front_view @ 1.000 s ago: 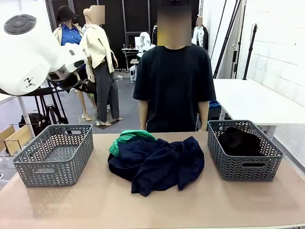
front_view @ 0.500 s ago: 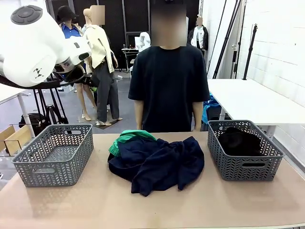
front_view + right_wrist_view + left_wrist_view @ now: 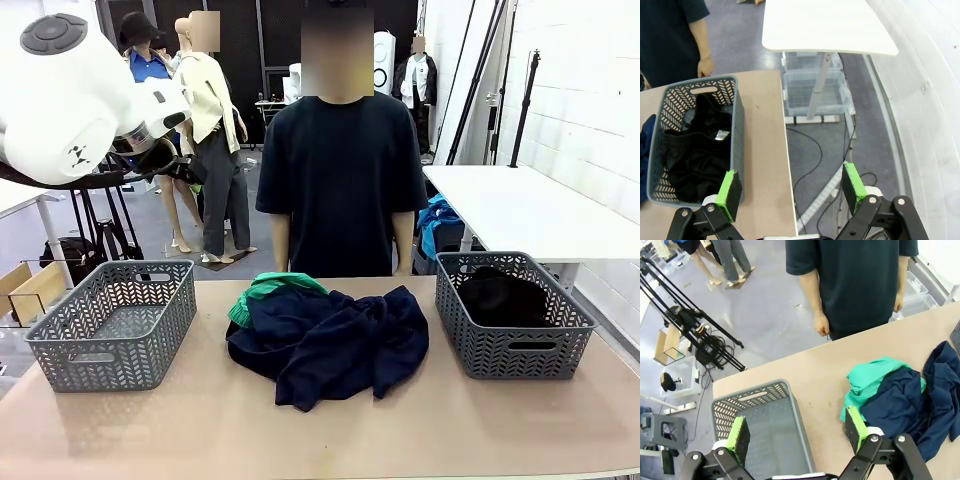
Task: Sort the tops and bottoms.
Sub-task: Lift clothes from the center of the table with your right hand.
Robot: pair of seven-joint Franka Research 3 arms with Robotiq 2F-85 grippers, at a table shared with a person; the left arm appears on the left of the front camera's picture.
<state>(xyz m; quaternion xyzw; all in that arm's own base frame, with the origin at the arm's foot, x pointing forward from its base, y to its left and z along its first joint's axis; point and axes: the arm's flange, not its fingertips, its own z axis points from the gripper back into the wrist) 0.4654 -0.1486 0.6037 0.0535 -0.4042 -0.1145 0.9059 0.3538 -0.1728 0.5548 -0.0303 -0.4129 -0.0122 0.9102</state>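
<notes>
On the table (image 3: 130, 430), garment pile (image 3: 335, 345) clears all edges.

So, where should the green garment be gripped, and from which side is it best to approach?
Grip the green garment at its bunched, exposed fold on the pile's far-left corner, coming down from above on the robot's left side, probably with the open left gripper. The navy garments lie over its near and right part, so only that edge is free.
</notes>
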